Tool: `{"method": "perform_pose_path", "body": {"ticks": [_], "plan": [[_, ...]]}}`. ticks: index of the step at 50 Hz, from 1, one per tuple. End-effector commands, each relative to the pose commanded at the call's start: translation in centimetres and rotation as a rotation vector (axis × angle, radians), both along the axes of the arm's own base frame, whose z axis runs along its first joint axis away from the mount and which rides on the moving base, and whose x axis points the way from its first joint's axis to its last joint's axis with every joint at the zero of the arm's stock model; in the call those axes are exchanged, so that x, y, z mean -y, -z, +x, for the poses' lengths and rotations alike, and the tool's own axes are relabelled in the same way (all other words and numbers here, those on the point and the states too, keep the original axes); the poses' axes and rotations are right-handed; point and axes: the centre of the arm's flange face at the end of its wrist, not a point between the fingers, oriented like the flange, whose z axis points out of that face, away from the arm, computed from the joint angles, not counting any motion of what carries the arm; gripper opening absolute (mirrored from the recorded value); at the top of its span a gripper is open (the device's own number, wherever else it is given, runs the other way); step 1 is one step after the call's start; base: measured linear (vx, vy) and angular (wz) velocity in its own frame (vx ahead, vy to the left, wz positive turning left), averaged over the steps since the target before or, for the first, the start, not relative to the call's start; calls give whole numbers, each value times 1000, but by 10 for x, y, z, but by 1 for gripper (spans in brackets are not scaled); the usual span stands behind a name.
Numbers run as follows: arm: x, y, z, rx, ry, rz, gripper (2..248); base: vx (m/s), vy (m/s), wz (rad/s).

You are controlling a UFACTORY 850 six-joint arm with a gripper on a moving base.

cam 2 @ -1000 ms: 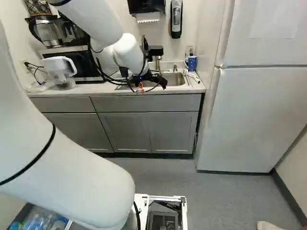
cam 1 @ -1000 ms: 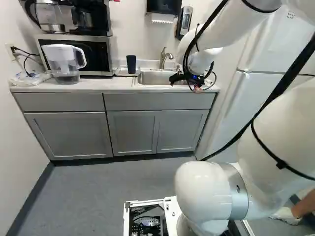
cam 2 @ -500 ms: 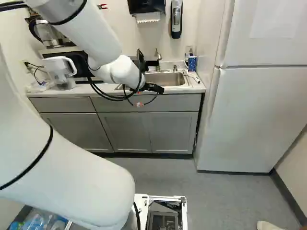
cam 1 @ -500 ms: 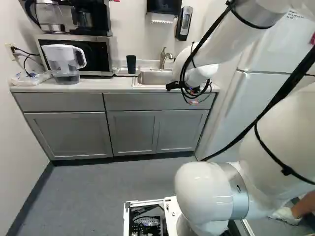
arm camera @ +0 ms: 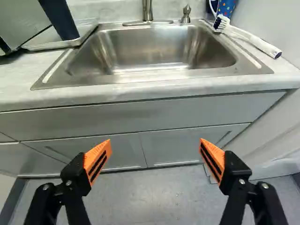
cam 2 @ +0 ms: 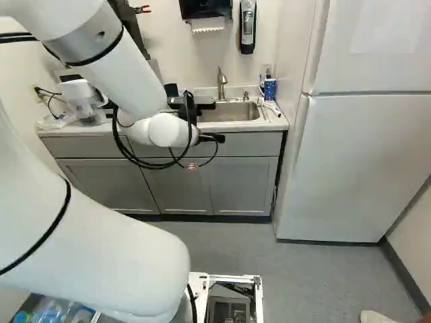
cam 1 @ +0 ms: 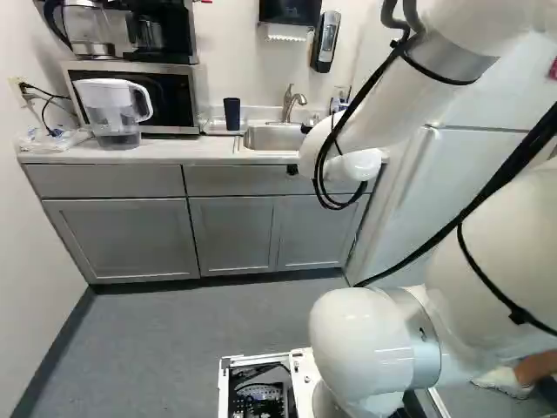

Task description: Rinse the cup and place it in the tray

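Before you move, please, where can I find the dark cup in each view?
Left base view: dark cup, upper middle, between the microwave and the sink.
Right base view: mostly hidden behind the arm; a dark piece above it, left of the sink, is probably the cup.
Wrist view: on the tray beside the sink, its top cut off.
Shared landmark: faucet.

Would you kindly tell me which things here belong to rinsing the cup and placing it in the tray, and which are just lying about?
Likely for the job: dark cup, tray, sink, faucet, gripper.
Seemingly lying about: pitcher, microwave, coffee maker, brush, patterned cup.
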Motion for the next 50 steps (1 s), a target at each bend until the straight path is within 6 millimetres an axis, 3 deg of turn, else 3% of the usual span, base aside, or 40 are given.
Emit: {"method": "perform_pose_path", "body": {"ticks": [24, 50], "plan": [[-12, 36, -37, 89, -32, -10, 247, 0, 0, 0], [-19, 59, -66, 153, -55, -16, 247, 0, 0, 0]]}}
